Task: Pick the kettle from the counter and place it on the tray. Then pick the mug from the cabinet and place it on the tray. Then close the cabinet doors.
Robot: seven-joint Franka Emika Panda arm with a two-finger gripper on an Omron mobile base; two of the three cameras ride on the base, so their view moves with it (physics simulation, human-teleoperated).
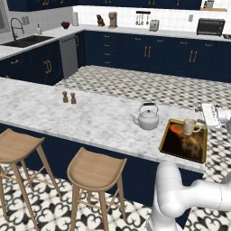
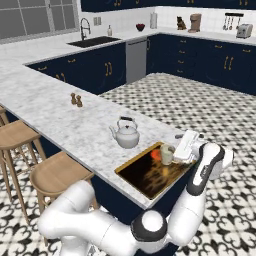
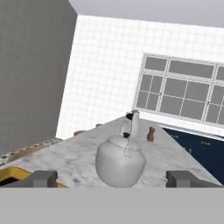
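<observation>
**Mug on the tray, kettle beside it on the marble**

Going left to right in the left base view: two wooden stools (image 1: pixel 94 169) stand under the counter's near edge, and a pair of small brown shakers (image 1: pixel 69 97) sits alone on a wide bare stretch of the marble counter (image 1: pixel 54 113). Further right the white kettle (image 1: pixel 147 117) stands on the marble, just left of the tray (image 1: pixel 171 146) and apart from its rim. The tray lies at the counter's right end, its near rim close to the counter edge. The mug (image 1: pixel 190 127) stands upright near the middle of the tray's far side. The gripper (image 1: pixel 208 115) hovers just right of the mug, jaws spread wide and holding nothing.

The right base view shows the hand level with the mug (image 2: pixel 167 154), the gripper (image 2: pixel 183 146) beside it, past the counter's end over open tiled floor. It also shows the sink (image 2: pixel 93 42) on the far counter.

The hand view looks across the marble at the kettle (image 3: pixel 120 164), with a yellow corner of the tray (image 3: pixel 13 175) at lower left and both fingertips (image 3: pixel 43 178) set wide apart.
</observation>
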